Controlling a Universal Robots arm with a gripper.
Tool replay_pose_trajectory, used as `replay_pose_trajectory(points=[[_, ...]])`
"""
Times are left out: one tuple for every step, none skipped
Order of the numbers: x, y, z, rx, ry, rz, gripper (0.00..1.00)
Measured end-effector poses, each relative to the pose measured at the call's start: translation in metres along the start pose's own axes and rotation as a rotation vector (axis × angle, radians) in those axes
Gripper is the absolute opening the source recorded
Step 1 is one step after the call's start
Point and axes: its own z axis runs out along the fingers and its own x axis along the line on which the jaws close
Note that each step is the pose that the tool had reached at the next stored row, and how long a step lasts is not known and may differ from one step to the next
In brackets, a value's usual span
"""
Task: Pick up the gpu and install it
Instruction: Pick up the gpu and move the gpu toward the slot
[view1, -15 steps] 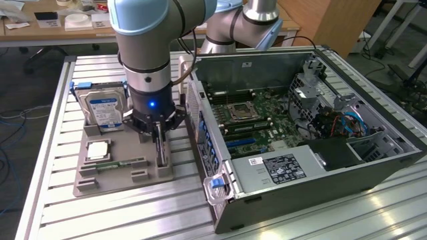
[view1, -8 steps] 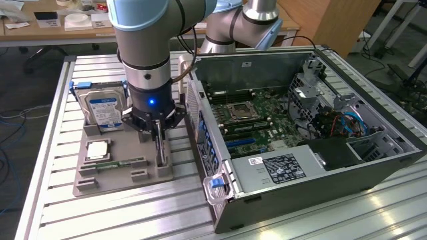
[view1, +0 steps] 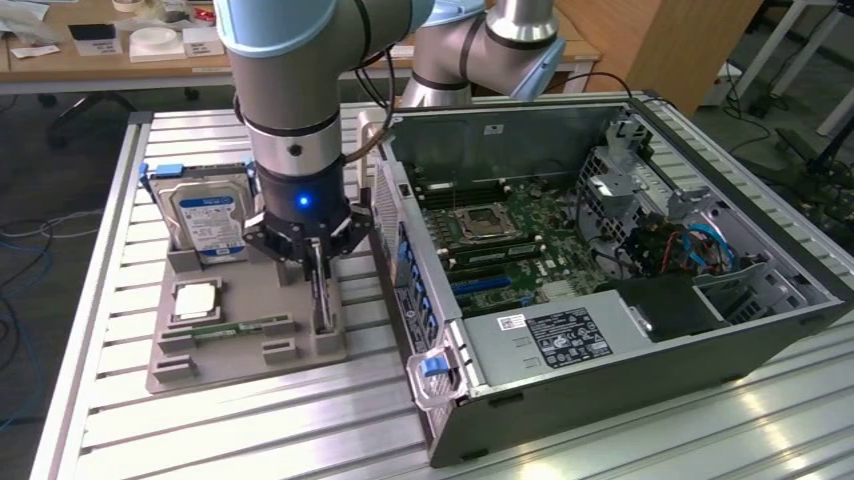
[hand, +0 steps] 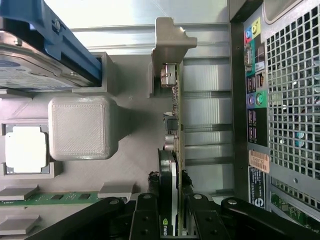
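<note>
A: Starting with the exterior view, where is the gpu (view1: 324, 300) sitting?

B: It is standing on edge in the tray (view1: 174, 370) on the desk (view1: 267, 430), along the tray's side nearest the case (view1: 641, 380). The hard drive (view1: 207, 220) is standing toward the exterior view's left of it.

A: And the end effector (view1: 314, 265)?

B: It is hanging straight over the card, pointing down, and meeting its top edge. So the gpu is lying directly below it, not off to a side. The card's long axis is running alongside the case's near wall, and the open case is lying toward the exterior view's right.

A: Is the wrist view agreeing?

B: Yes. It is looking down the card's top edge. The gpu (hand: 172, 125) is stretching away from the end effector (hand: 169, 200) toward a pale upright piece (hand: 170, 37), and I cannot tell whether that is bracket or tray post. The long axis is running parallel to the case's rear panel (hand: 295, 100), which is sitting just beside it.

A: What are the fingers (hand: 145, 215) doing?

B: They are straddling the card's near end, one on each flat face, and appear to be pressing on it, so I am reading the end effector as clamped on the gpu. The card is looking seated in its tray slot, not lifted.
</note>
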Motion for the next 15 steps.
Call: replay_pose_trajectory(points=[[0.000, 0.0005, -0.0092, 0.0001, 0.0001, 0.000, 0.27], [0.000, 0.0008, -0.0160, 0.0000, 0.0000, 0.000, 0.27], [-0.001, 0.0012, -0.0238, 0.0000, 0.0000, 0.000, 0.27], [-0.001, 0.0015, -0.0297, 0.0001, 0.0001, 0.000, 0.27], [-0.001, 0.0016, -0.0323, 0.0000, 0.0000, 0.000, 0.27], [-0.001, 0.0018, -0.0351, 0.0000, 0.0000, 0.000, 0.27], [-0.001, 0.0019, -0.0376, 0.0000, 0.0000, 0.000, 0.27], [-0.001, 0.0020, -0.0397, 0.0000, 0.0000, 0.000, 0.27], [-0.001, 0.0021, -0.0421, 0.0000, 0.0000, 0.000, 0.27], [-0.001, 0.0023, -0.0446, 0.0000, 0.0000, 0.000, 0.27], [-0.001, 0.0024, -0.0472, 0.0001, 0.0001, 0.000, 0.27], [-0.001, 0.0025, -0.0496, 0.0001, 0.0001, 0.000, 0.27], [-0.001, 0.0026, -0.0519, 0.0001, 0.0000, 0.000, 0.27], [-0.001, 0.0028, -0.0545, 0.0001, 0.0000, 0.000, 0.27], [-0.001, 0.0029, -0.0571, 0.0001, 0.0000, 0.000, 0.27]])
